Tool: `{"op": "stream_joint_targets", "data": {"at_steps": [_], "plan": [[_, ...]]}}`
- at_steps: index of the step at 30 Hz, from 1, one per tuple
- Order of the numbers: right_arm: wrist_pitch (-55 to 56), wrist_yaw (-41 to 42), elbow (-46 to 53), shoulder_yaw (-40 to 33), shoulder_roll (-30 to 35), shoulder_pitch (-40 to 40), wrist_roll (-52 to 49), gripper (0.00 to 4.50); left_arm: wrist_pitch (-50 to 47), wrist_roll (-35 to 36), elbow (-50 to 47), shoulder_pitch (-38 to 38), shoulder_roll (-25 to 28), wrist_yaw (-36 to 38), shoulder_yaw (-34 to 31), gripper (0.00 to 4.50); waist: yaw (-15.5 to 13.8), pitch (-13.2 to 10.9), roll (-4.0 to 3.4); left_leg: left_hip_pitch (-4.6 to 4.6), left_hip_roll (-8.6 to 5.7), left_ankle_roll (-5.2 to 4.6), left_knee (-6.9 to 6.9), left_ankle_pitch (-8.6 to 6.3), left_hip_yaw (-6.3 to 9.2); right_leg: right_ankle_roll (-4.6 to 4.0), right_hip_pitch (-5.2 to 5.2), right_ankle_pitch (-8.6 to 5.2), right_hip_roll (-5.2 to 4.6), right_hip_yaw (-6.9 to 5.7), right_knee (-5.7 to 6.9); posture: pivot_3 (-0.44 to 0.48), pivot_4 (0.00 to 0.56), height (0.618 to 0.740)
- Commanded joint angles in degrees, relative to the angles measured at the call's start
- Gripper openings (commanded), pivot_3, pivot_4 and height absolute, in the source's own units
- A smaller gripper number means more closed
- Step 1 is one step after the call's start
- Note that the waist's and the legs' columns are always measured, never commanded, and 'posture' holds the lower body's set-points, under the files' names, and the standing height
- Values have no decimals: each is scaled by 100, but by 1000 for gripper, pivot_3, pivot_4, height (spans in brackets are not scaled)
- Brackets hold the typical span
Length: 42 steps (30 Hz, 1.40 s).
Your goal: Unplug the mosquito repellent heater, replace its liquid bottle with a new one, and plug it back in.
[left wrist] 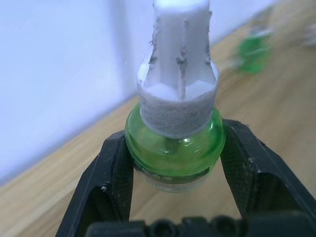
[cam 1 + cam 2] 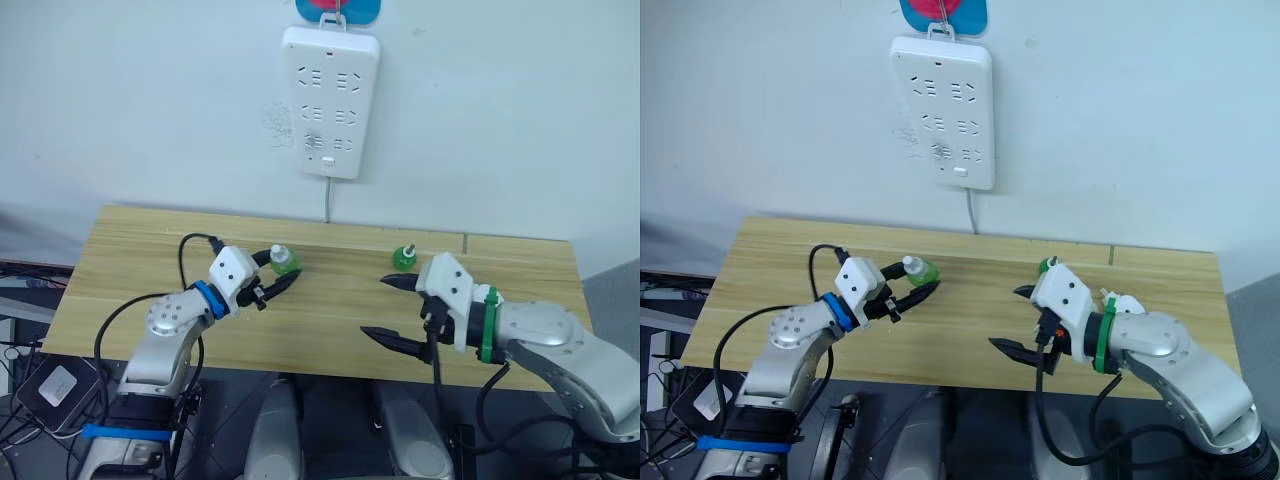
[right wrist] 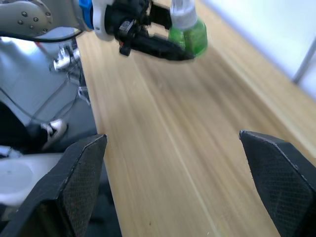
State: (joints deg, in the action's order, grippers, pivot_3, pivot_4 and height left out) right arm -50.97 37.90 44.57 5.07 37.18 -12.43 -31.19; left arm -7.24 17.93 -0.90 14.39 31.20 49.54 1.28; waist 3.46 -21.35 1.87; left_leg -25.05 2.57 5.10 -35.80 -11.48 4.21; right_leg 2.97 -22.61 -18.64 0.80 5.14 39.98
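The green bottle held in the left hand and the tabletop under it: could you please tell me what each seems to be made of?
The small translucent green bottle looks like glossy plastic: light passes through it. Its ribbed white cap looks matte plastic. The tabletop shows pale wood grain, possibly laminate.

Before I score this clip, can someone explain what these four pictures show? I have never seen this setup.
A two-armed robot works at a light wooden table. Two pictures come from its head, two from cameras on its wrists. The left tool, two black fingers, is shut on a small translucent green plastic bottle with a white cap. The right tool hangs open, holding nothing. A second small green bottle stands on the table near it. A long white power strip hangs on the wall behind.
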Motion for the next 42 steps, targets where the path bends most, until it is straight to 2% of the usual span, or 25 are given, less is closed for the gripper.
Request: {"op": "stream_joint_targets", "data": {"at_steps": [1, 6, 11, 15, 18, 24, 27, 30, 33, 35, 42], "plan": [[-6, 2, 161, -206, -149, -175, -424, 4500, -937, 651, -728, 355, 334, 774, 213, 2291, 22, 15, 0, 1, -1, 2, 0, 1, 1, -2, 0, 1, 2, -2, 0, -146, 266, 725], [-93, -364, -9, 37, -584, -738, -429, 4500, -1340, 882, -732, 1144, 563, 1539, 451, 2291, 145, 68, 8, -2, -8, 7, -3, 5, 7, -10, -1, 6, 8, -10, 2, -174, 244, 725], [148, -533, -367, 410, -922, -1380, -126, 4500, -1443, 706, -424, 1694, 739, 2211, 806, 2291, 236, 160, 6, -11, -10, 7, -3, 5, 8, -21, -11, 12, 6, -13, 4, -215, 210, 725], [216, -557, -586, 590, -1049, -1646, -51, 4500, -1429, 478, -272, 2018, 773, 2412, 1042, 2291, 289, 234, 7, -23, -9, 7, -5, 5, 15, -22, -19, 13, 6, -22, 8, -213, 197, 725], [232, -567, -670, 706, -1132, -1758, 18, 4500, -1376, 362, -189, 2123, 722, 2417, 1083, 2291, 306, 268, 6, -70, -7, 8, -20, 6, 19, -23, -69, 13, 4, -26, 31, -208, 193, 725], [505, -647, -949, 1076, -1286, -1830, 450, 4500, -1230, 230, -60, 2193, 599, 2379, 1028, 2291, 313, 294, 7, -70, -9, 21, -35, 17, 26, -24, -79, 13, 3, -29, 77, -201, 186, 725], [601, -679, -1044, 1145, -1329, -1827, 624, 3869, -1201, 217, -45, 2191, 578, 2378, 987, 2291, 314, 332, 9, -69, -11, 27, -36, 26, 28, -24, -86, 13, 4, -30, 96, -196, 183, 725], [699, -669, -1115, 1220, -1320, -1828, 779, 2838, -1176, 232, -81, 2157, 595, 2393, 951, 2291, 314, 406, 8, -69, -11, 27, -38, 30, 32, -25, -87, 14, 6, -33, 102, -188, 181, 725], [784, -623, -1156, 1255, -1323, -1836, 881, 1617, -1212, 295, -119, 2134, 584, 2359, 897, 2291, 315, 426, 10, -68, -12, 26, -42, 32, 33, -27, -86, 15, 6, -34, 107, -183, 181, 725], [857, -572, -1180, 1285, -1313, -1850, 943, 1035, -1220, 317, -124, 2141, 582, 2344, 872, 2291, 314, 431, 8, -68, -11, 25, -47, 33, 33, -30, -86, 17, 7, -34, 112, -177, 179, 725], [1064, -493, -1271, 1155, -1462, -1920, 959, 1024, -1231, 605, -218, 2033, 375, 2211, 583, 2291, 313, 497, 6, -69, -10, 24, -57, 34, 40, -31, -84, 18, 6, -42, 120, -168, 174, 725]]}}
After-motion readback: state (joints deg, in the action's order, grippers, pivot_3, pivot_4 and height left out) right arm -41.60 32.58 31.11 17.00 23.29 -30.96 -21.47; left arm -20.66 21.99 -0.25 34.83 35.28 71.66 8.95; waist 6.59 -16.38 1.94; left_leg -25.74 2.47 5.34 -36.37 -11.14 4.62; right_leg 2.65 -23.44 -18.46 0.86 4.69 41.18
